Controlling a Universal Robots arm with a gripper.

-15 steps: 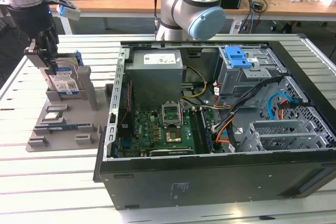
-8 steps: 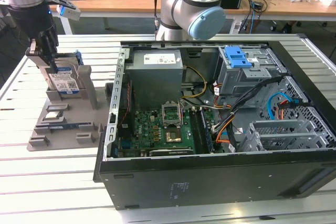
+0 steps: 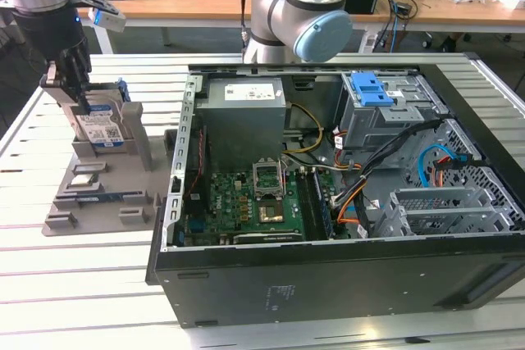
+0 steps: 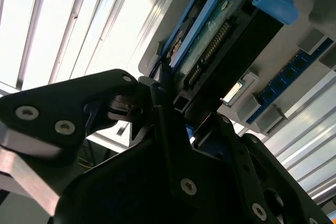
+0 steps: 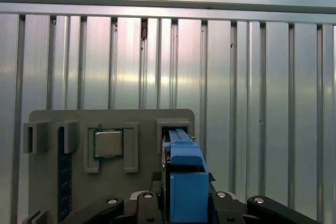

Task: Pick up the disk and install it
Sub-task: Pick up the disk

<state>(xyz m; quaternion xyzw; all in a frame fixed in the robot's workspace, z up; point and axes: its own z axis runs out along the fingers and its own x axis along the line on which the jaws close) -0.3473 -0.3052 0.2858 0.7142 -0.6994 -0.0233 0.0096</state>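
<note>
The disk [image 3: 102, 126] stands on edge in a slot of the grey holder [image 3: 135, 149] at the exterior view's left, its blue-and-white label facing the camera and its blue carrier bracket around it. My gripper [image 3: 80, 97] reaches down onto the disk's upper edge and is shut on it. In the first wrist view the blue bracket [image 5: 185, 179] sits between the black finger links. The second wrist view has the disk's [image 4: 220, 51] connector edge and circuit board held between the fingers [image 4: 164, 95].
An open computer case [image 3: 328, 280] lies to the exterior view's right of the holder, with a grey power supply [image 3: 244, 112], a motherboard [image 3: 246, 202] and a metal drive cage with a blue clip [image 3: 373, 88]. The holder also carries a processor chip [image 5: 108, 144] and a memory stick [image 3: 107, 197]. The table [image 3: 82, 284] is slatted aluminium.
</note>
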